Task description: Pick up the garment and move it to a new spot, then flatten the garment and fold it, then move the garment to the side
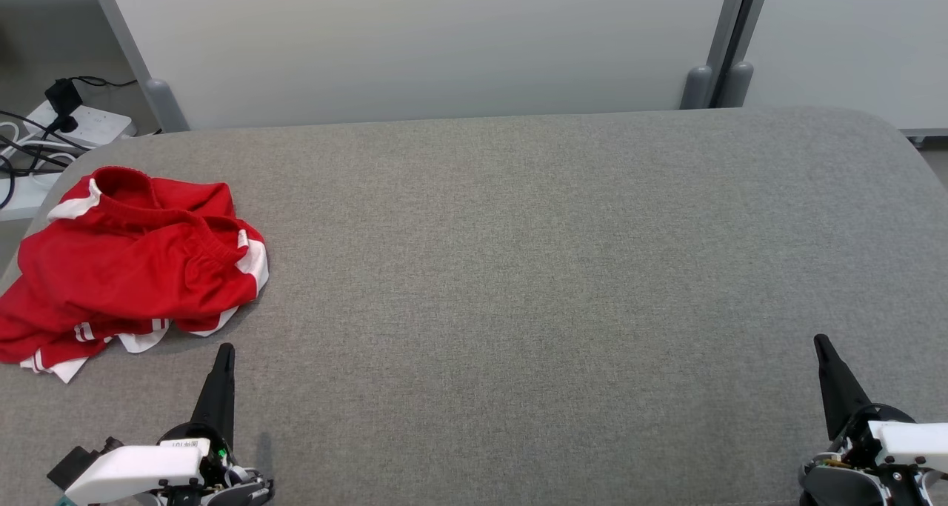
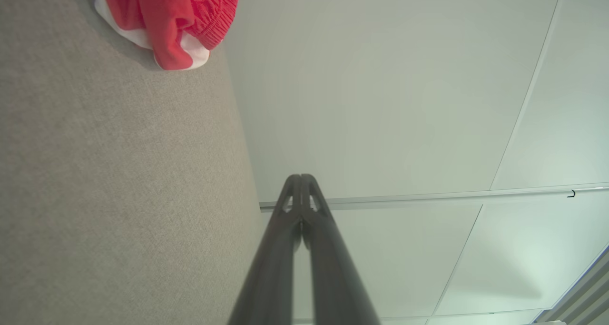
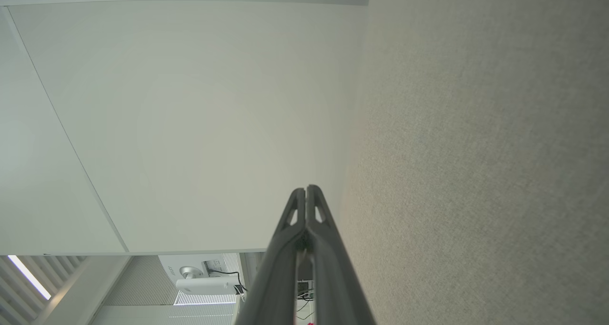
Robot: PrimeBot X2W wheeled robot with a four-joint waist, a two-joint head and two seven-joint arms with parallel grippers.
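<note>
Left pincer point(image 1: 226, 350), right pincer point(image 1: 820, 341), two closed; one red garment point(image 1: 126, 269) on one table point(image 1: 555, 284).

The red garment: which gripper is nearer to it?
Left. The left gripper sits just below the red garment's near edge, shut and not touching it; the right gripper is across the grey table, shut.

The right arm's jaws rise from the bottom edge, dark and pressed together to the tips. Grey fabric worktop point(image 3: 476, 149) runs down the right side. A pale wall panel point(image 3: 190, 125) spans the left, and below it are a white device point(image 3: 202, 277) and black cable point(image 3: 228, 271).
</note>
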